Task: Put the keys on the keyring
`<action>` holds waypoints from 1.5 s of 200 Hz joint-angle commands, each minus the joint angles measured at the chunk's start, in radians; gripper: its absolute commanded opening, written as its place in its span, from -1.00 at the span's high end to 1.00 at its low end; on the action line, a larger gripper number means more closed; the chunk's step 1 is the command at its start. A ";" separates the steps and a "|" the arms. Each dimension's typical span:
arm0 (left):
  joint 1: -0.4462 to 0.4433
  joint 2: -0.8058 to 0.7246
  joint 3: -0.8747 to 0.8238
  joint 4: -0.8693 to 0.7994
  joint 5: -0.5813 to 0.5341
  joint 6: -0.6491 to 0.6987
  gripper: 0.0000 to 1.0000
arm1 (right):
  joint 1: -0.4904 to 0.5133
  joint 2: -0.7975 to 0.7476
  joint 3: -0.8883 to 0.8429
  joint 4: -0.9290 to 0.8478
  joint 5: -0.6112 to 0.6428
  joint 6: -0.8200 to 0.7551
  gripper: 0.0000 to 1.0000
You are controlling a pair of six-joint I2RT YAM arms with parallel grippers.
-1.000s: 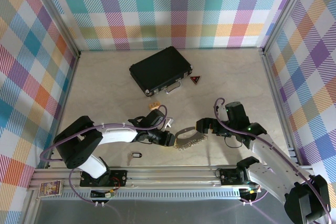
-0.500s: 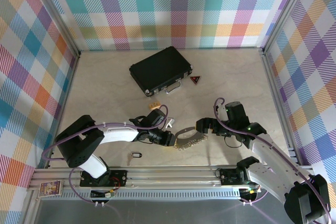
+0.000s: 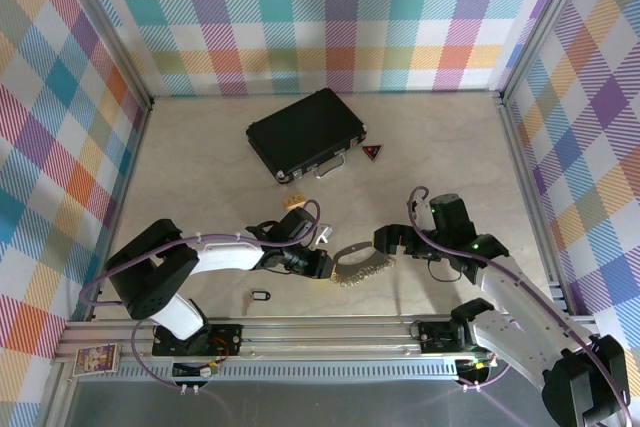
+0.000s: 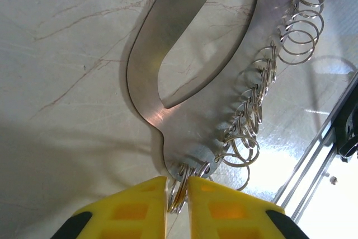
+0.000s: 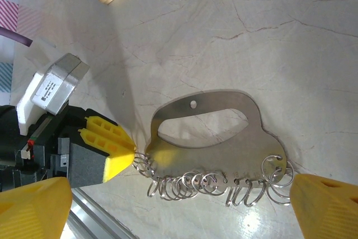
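The left claw (image 4: 177,186), pinched nearly shut on an end ring of the keyring (image 4: 146,65), should grip firmly while dragging it nearer to the keys (image 3: 261,295); the right claw (image 5: 179,202) gapes wide, empty.

Pale marbled desk (image 3: 200,167). Far centre: black case (image 3: 305,133), lying flat. Just right of it: small dark triangle (image 3: 372,153). Nearer, centre: tan block (image 3: 294,203). Near centre-right: keyring (image 3: 360,265), lying flat. Near edge, left of the keyring and apart from it: keys (image 3: 261,295).
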 commanded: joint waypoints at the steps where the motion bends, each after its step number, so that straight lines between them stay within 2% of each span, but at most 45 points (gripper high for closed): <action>1: -0.010 0.012 0.022 0.022 0.027 0.021 0.67 | 0.005 -0.020 0.020 -0.013 0.011 -0.022 -0.98; 55: -0.009 0.013 0.024 0.025 0.038 0.021 0.74 | 0.005 -0.023 0.023 -0.018 0.017 -0.024 -0.98; 93: -0.010 -0.001 0.019 0.019 0.039 0.024 0.92 | 0.005 -0.025 0.034 -0.025 0.023 -0.028 -0.98; 132: -0.012 -0.047 0.010 0.008 0.027 0.036 1.00 | 0.005 -0.030 0.051 -0.040 0.022 -0.032 -0.98; 159: -0.016 -0.125 0.012 -0.037 -0.003 0.082 1.00 | 0.005 -0.047 0.064 -0.048 -0.005 -0.041 -0.98; 171: -0.018 -0.167 0.012 -0.050 -0.012 0.107 1.00 | 0.005 -0.072 0.059 -0.014 -0.060 -0.040 -1.00; 182: -0.021 -0.216 0.011 -0.053 -0.017 0.126 1.00 | 0.005 -0.108 0.049 0.030 -0.112 -0.029 -0.93; 202: -0.031 -0.305 0.003 -0.042 -0.038 0.164 1.00 | 0.005 -0.174 0.049 0.078 -0.157 -0.016 -0.86; 249: -0.047 -0.503 -0.018 0.017 -0.110 0.238 1.00 | 0.005 -0.236 0.068 0.162 -0.279 -0.010 -0.84; 300: -0.061 -0.659 -0.032 0.133 -0.106 0.344 1.00 | 0.039 -0.300 0.068 0.293 -0.361 0.005 -0.55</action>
